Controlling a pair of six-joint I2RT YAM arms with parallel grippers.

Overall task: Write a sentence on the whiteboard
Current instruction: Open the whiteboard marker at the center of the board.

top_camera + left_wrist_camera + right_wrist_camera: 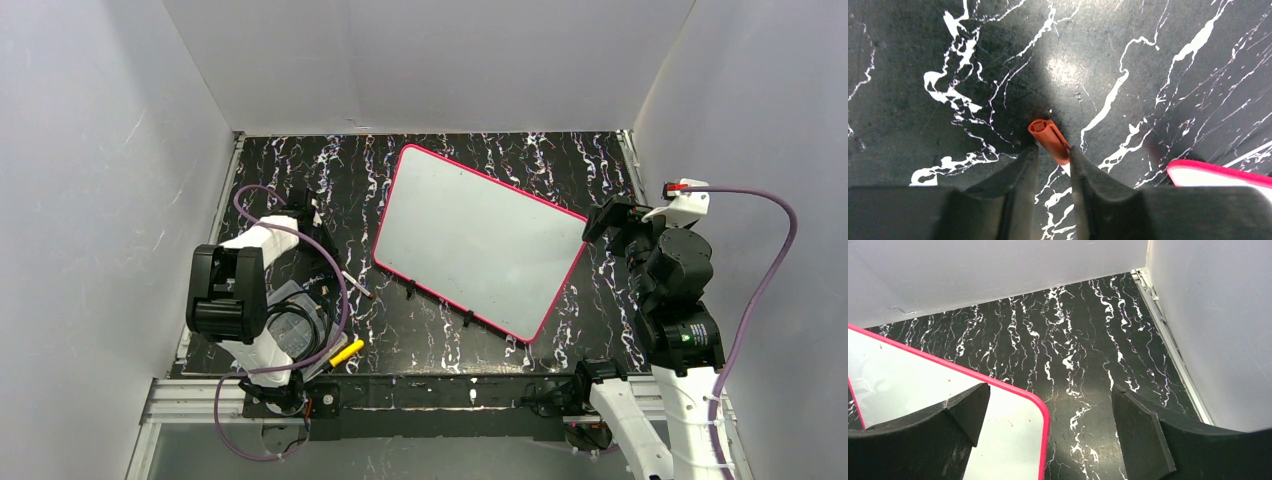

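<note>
- Top view first: we've got the big flat whiteboard (478, 240), with a glossy white face, a thin pink-red frame and rounded corners. It lies tilted in the middle of the black, white-veined marble-look table (330, 165).
- At the board's 9 o'clock, just off its left corner, there's a thin marker pen (357, 285) with a reddish end, and the left arm (240, 290) reaches in from that side.
- At the board's 3 o'clock, the right gripper (597, 222) sits at the right corner.
- Down at about 7 o'clock from the board, near the front edge, we spot a small yellow object (347, 351) beside a clear plastic tub (292, 325).
- Left wrist view: the left gripper (1054, 162) has its black fingers (1018, 175) close on either side of the marker pen's orange-red end. The gap is narrow, but we honestly can't tell if they're pinching it.
- The whiteboard's corner peeks in at 4 o'clock.
- Right wrist view: the jaws are spread wide. The left finger hangs over the whiteboard's rounded corner at 8 o'clock and the right one is over table, with a grey wall (1213, 315) at 2 o'clock.
</note>
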